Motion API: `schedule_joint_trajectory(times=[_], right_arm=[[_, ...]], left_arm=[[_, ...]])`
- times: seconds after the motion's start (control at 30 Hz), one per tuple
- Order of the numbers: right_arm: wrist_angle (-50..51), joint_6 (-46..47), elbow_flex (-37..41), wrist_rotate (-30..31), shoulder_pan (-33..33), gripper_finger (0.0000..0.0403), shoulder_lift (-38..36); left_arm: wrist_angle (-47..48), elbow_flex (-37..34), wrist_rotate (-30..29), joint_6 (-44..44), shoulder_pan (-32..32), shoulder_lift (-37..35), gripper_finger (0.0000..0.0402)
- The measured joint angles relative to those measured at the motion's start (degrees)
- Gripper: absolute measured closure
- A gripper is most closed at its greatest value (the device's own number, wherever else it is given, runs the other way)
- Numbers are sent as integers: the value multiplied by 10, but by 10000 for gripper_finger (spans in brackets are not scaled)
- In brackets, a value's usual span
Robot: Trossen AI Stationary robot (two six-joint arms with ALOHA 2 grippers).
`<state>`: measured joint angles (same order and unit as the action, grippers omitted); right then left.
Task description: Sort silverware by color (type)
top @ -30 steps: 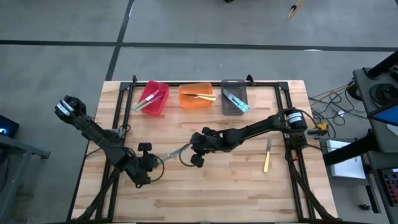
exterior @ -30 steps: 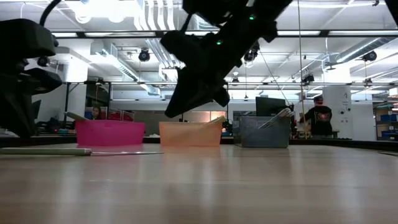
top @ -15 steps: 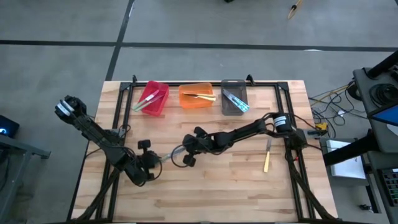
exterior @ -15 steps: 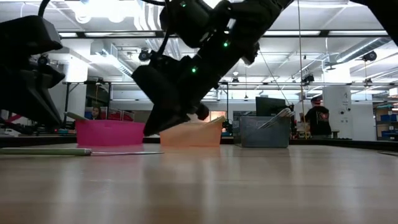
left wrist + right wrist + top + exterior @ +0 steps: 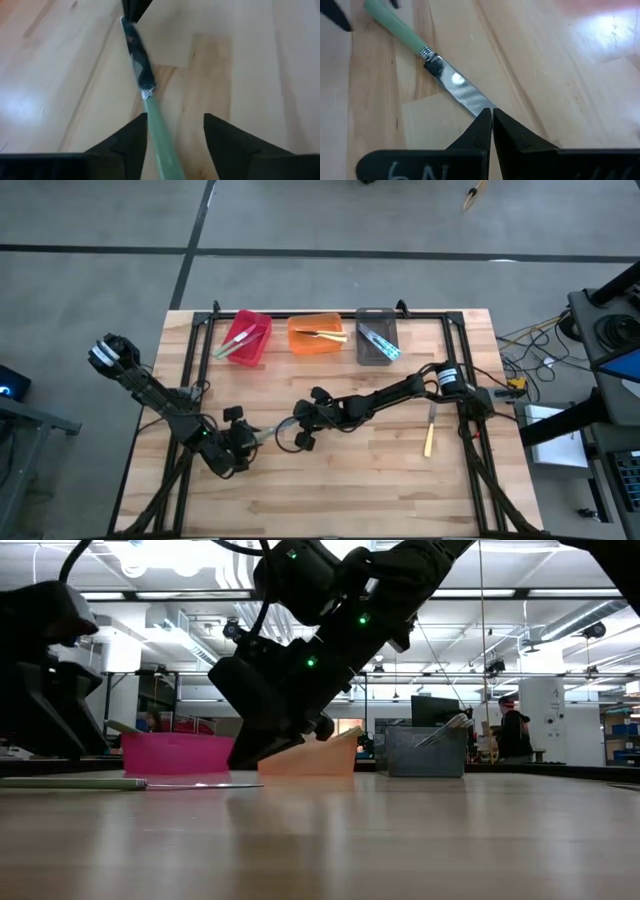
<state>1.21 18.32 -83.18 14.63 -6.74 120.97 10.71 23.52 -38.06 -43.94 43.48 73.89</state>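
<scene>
Right claw (image 5: 491,116) is shut, empty, at the green-handled knife's (image 5: 451,83) shiny blade; left claw (image 5: 174,131) released

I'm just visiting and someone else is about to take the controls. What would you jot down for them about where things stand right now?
Right gripper: fingers shut, empty, at the blade tip of the green-handled knife at mid-table.
Left gripper: open, fingers either side of that knife's handle, not closed on it.
Done: utensils already lie in the red bin, orange bin and grey bin at the table's far edge.
Left: this knife, lying flat on the wood, likely belongs in the red bin, which holds a green handle; then the yellow-handled utensil near the right arm's base.
</scene>
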Motion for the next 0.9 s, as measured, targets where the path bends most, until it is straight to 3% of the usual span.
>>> schedule_joint_trajectory(times=[0.2,0.37,0.63,0.9], right_arm=[[3,-4,0,0,0,394,0],[2,-5,0,0,0,394,-1],[2,-5,0,0,0,394,-1],[2,-5,0,0,0,394,-1]], left_arm=[[-55,-48,-5,-20,0,0,212],[-145,-94,-6,-26,-1,0,222],[-199,-121,-50,-39,-5,2,237],[-290,-116,-67,-15,-9,83,238]])
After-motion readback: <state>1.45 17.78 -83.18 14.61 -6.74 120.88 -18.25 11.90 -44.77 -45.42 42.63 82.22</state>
